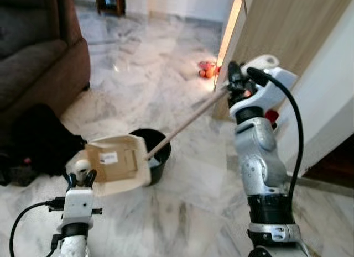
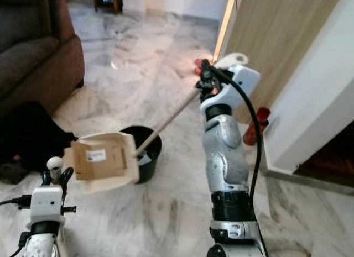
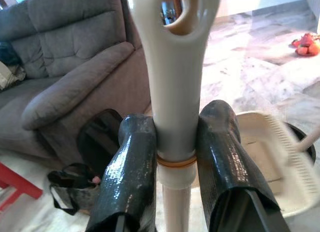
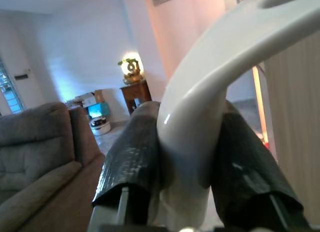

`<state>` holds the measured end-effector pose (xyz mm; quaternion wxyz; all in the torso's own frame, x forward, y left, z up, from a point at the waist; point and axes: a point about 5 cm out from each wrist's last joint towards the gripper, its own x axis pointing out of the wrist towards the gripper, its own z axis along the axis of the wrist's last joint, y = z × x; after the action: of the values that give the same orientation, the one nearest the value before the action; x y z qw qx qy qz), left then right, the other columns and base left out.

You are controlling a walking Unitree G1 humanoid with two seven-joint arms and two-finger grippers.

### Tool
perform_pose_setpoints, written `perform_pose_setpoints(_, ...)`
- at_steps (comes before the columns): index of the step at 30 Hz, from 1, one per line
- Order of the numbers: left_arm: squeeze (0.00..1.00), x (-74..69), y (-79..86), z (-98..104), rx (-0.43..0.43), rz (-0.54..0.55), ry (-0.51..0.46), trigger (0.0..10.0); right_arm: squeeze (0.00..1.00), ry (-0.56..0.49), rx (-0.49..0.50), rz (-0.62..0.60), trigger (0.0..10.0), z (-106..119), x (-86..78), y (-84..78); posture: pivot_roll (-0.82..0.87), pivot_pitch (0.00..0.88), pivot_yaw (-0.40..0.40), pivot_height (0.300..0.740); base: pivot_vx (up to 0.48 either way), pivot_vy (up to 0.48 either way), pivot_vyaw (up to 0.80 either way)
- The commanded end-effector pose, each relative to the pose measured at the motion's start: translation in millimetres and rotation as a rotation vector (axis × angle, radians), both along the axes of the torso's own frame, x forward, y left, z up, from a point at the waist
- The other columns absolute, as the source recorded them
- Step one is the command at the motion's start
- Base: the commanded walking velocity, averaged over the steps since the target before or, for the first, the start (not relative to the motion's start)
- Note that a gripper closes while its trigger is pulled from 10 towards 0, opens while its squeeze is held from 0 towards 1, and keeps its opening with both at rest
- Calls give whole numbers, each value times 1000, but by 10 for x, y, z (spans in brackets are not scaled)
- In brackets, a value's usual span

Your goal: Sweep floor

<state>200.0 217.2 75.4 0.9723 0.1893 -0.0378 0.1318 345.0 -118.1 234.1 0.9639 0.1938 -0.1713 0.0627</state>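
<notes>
Over black bin [image 1: 157,152]: dustpan [image 1: 119,166] in left end effector [image 1: 83,177], broom [image 1: 188,121] in raised right end effector [image 1: 235,74].

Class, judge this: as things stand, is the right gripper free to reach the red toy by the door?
Probably not: the right gripper is shut on the broom handle, so it has no free grasp for the red toy.

You have one cream dustpan [image 1: 118,164], one black bucket [image 1: 156,157] and one long stick [image 1: 188,121] reaching into it. Count two grippers, the left gripper [image 3: 172,157] and the right gripper [image 4: 187,157], each with two black fingers. There is one brown sofa [image 1: 33,52], one black bag [image 1: 41,138] and one red-orange toy cluster [image 1: 206,69].
</notes>
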Motion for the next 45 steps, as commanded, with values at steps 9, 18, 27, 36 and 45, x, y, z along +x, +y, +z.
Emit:
perform_pose_setpoints(9,0,17,2,76,17,-4,-40,10000,0,-87,25,29,10000,179,-46,81,175,65,-95,740,294,0,0)
perform_pose_setpoints(18,0,16,-8,65,12,-5,-39,10000,0,-88,20,53,10000,176,-58,120,178,55,-100,740,294,0,0)
perform_pose_setpoints(27,0,27,-17,65,10,-3,-42,10000,0,-107,-7,97,10000,194,-87,194,176,61,-103,740,295,0,382)
perform_pose_setpoints(36,0,27,-25,60,7,0,-43,10000,0,-98,-9,114,10000,176,-83,210,178,63,-108,740,293,0,82)
perform_pose_setpoints(45,0,32,-7,68,9,7,-48,10000,0,-98,-13,124,10000,173,-85,233,179,72,-108,740,293,0,459)
